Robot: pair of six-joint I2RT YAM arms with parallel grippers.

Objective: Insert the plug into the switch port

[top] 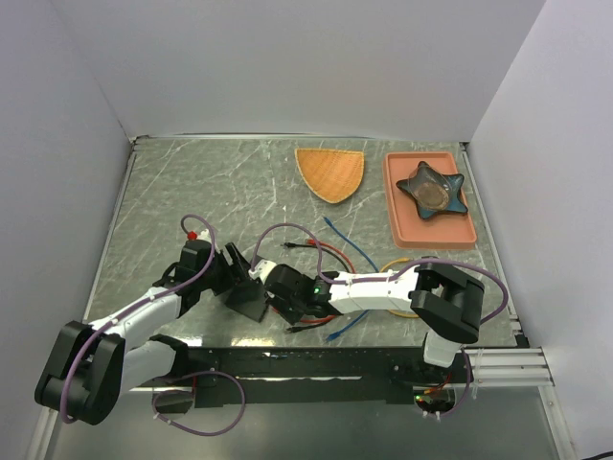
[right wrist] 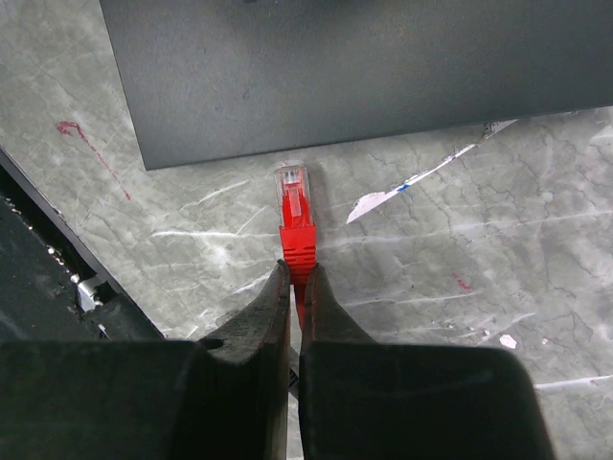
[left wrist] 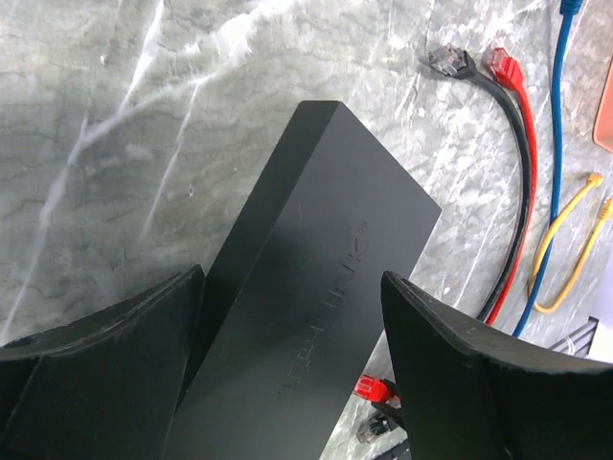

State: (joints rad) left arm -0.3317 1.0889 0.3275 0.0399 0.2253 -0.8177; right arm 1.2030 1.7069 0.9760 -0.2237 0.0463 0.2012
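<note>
right gripper [right wrist: 297, 269] pinched tight on boot of red plug [right wrist: 294, 198], clear tip pointing 12 o'clock, just short of black box [right wrist: 364, 67] edge, switch port not discernible there; left gripper [left wrist: 292, 278] spread wide, clamping the box's long sides, loose cables [left wrist: 522, 192] at its 2 o'clock

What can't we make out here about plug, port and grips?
- The switch port: no socket shows in any view. The right wrist sees only a plain face of the black box, the left wrist its top.
- Whether the left gripper grips the box: in the left wrist view, its own fingers hide the box's sides.
- The red plug in the top view: too small, under the right gripper.
- The plug's cable: in the right wrist view, hidden behind the gripper.
</note>
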